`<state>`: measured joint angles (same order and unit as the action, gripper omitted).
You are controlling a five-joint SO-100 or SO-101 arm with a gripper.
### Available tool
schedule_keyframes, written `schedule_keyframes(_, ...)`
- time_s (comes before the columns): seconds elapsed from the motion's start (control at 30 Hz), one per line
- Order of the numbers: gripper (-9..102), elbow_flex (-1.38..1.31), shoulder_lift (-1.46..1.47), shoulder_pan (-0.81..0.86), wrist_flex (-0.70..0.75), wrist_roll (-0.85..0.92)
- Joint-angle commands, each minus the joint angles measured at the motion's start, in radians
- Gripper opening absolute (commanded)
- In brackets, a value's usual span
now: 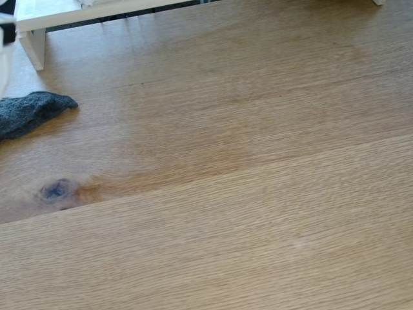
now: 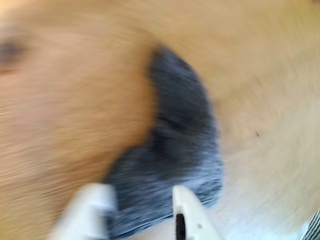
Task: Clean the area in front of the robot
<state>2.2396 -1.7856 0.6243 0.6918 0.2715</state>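
The dark grey, fuzzy knitted sock (image 1: 29, 111) lies at the left edge of the wide light-brown oak surface (image 1: 245, 194) in the fixed view, well apart from the small dark knot (image 1: 57, 190) nearer the camera and not far from the leg of the white shelf-like frame (image 1: 33, 46). In the wrist view the same sock (image 2: 177, 150) sits just ahead of the white pincer gripper (image 2: 142, 200), whose two white fingers (image 2: 187, 210) stand spread, one on each side of the sock's near end (the picture is smeared by motion, so whether the tips already touch the fabric is hard to say). Nothing is pinched yet.

The likely step is closing on the sock to carry it off the wood. The risk seems to be a shallow bite: soft knit may slip out or bunch, or a finger dragging across the fabric could push the sock further aside instead of catching it. Fast motion would make either worse.
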Motion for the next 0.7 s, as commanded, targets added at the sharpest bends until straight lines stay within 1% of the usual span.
schedule_keyframes(0.0,0,-0.009,-0.365,-0.281,0.219,-0.123)
schedule_keyframes(0.13,0,-0.006,-0.617,-0.52,0.472,-0.308)
schedule_keyframes(0.17,0,0.0,-0.676,-0.565,0.512,-0.353)
schedule_keyframes(0.23,0,0.049,-0.805,-0.626,0.548,-0.431)
schedule_keyframes(0.33,0,0.233,-1.002,-0.686,0.528,-0.463)
schedule_keyframes(0.47,0,0.578,-1.239,-0.704,0.436,-0.466)
schedule_keyframes(0.6,0,0.882,-1.361,-0.703,0.38,-0.442)
schedule_keyframes(0.67,0,0.999,-1.402,-0.704,0.388,-0.425)
